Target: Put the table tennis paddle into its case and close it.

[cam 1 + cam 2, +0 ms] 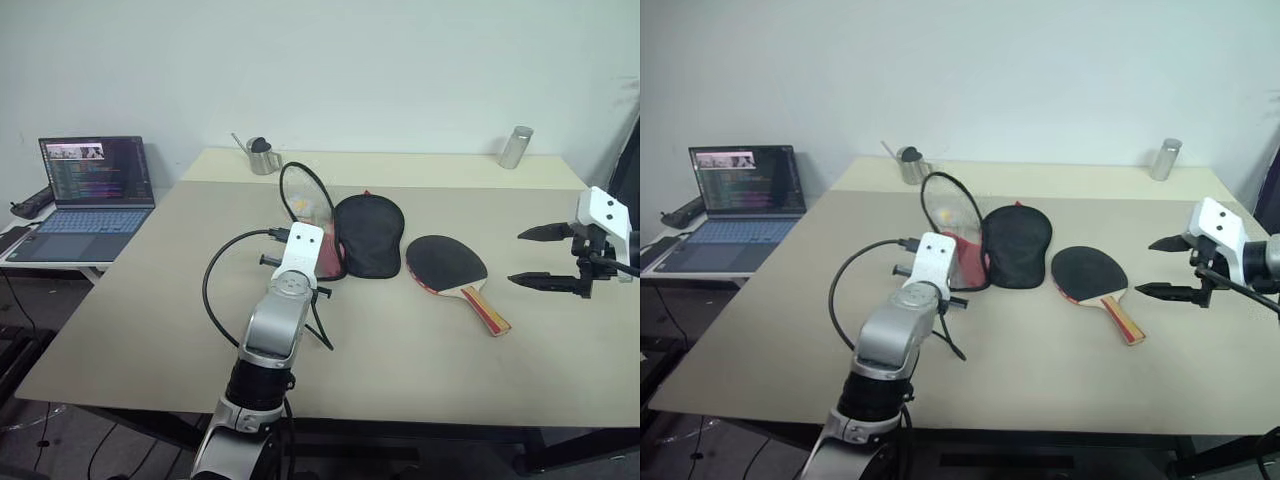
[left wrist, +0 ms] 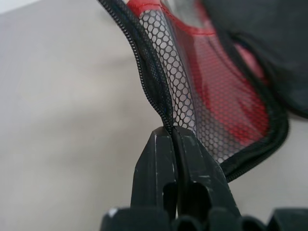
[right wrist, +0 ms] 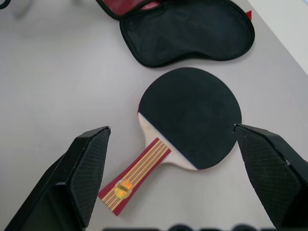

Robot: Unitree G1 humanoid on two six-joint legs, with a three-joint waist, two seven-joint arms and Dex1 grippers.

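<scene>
On the beige tabletop [image 1: 150, 300], the paddle-shaped soft case of black and red fabric [image 1: 368, 236] lies unzipped near the middle, its black half flat on the surface and its other half, with the zip edge and mesh pocket, lifted so that it stands up as a loop beside it. The left gripper [image 2: 174, 139] reaches forward to that lifted half; in the left wrist view its two black fingers [image 2: 156, 163] are pressed almost together on the black zip edge of the case, pinching it where the mesh pocket begins, with the red lining visible through the mesh.

Just beside the case, on its right, the round black rubber-faced table tennis paddle with a red edge and a striped wooden handle [image 1: 448, 266] lies flat on the table, handle pointing toward the robot and to the right. It is apart from the case and touched by neither gripper.

The right gripper [image 1: 535, 256] hangs above the table to the right of the paddle, its fingers [image 3: 86, 163] spread wide and holding nothing. In the right wrist view the paddle lies between and beyond the two spread fingertips, well clear of both.
</scene>
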